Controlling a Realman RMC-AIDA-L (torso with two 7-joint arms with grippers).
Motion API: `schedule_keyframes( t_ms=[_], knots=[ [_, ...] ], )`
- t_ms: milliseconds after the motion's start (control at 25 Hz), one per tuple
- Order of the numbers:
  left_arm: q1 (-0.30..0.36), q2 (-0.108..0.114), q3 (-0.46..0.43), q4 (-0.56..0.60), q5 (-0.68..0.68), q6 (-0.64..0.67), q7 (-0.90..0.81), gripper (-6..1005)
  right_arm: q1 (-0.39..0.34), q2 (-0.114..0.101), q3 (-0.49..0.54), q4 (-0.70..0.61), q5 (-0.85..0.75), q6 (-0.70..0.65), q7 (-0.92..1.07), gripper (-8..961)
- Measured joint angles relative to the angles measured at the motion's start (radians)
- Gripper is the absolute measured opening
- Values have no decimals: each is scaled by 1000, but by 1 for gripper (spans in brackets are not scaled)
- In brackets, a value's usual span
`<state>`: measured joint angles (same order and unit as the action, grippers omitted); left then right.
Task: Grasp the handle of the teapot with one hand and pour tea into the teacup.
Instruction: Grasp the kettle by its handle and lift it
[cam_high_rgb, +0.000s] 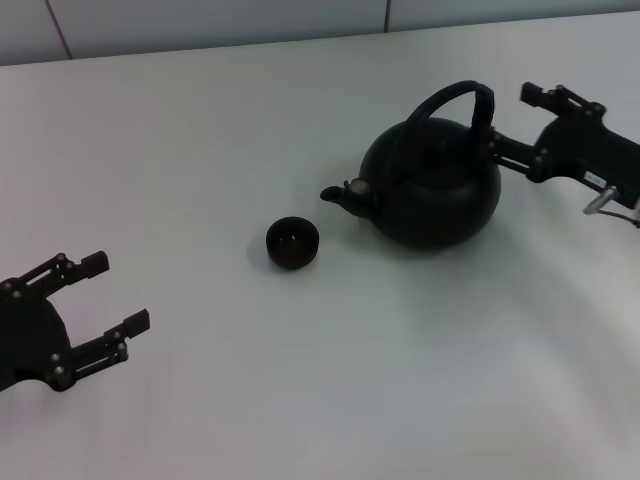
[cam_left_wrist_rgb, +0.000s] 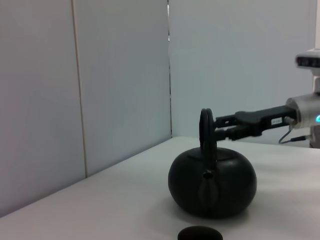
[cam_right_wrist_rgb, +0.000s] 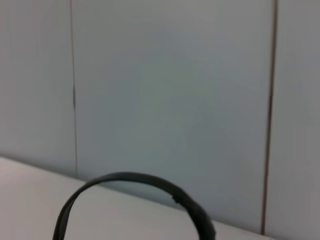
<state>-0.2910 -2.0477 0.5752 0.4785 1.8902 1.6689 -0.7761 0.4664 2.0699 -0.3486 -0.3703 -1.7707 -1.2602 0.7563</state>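
Note:
The matte black teapot (cam_high_rgb: 432, 190) stands right of centre on the white table, spout pointing left at the small dark teacup (cam_high_rgb: 292, 243). Its arched handle (cam_high_rgb: 462, 100) rises over the lid. My right gripper (cam_high_rgb: 512, 122) is open just to the right of the handle, fingertips almost at its thicker side and not closed on it. The left wrist view shows the teapot (cam_left_wrist_rgb: 212, 182), the handle (cam_left_wrist_rgb: 207, 131) edge-on, the right gripper (cam_left_wrist_rgb: 223, 127) reaching it, and the teacup (cam_left_wrist_rgb: 200, 233) at the frame's edge. The right wrist view shows only the handle (cam_right_wrist_rgb: 135, 181). My left gripper (cam_high_rgb: 120, 292) is open at the lower left.
The white table (cam_high_rgb: 300, 400) runs back to a pale panelled wall (cam_high_rgb: 200, 25). Nothing else stands on it besides the teapot and the cup.

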Motion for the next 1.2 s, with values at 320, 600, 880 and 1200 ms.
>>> schedule_keyframes(
  t_ms=[320, 600, 880, 1200],
  knots=[
    [2, -7, -7, 0, -2, -2, -3, 785, 34, -2, -16, -4, -3, 46, 1, 780],
    [4, -7, -11, 0, -2, -2, -9, 785, 34, -3, -33, -4, -5, 52, 1, 772],
    [10, -9, -12, 0, -2, 5, -11, 785, 28, 2, -47, -5, 1, 56, 4, 735],
    [12, -11, -12, 0, -2, 14, -11, 785, 32, 0, -53, -4, -3, 54, 19, 504]
  ],
)
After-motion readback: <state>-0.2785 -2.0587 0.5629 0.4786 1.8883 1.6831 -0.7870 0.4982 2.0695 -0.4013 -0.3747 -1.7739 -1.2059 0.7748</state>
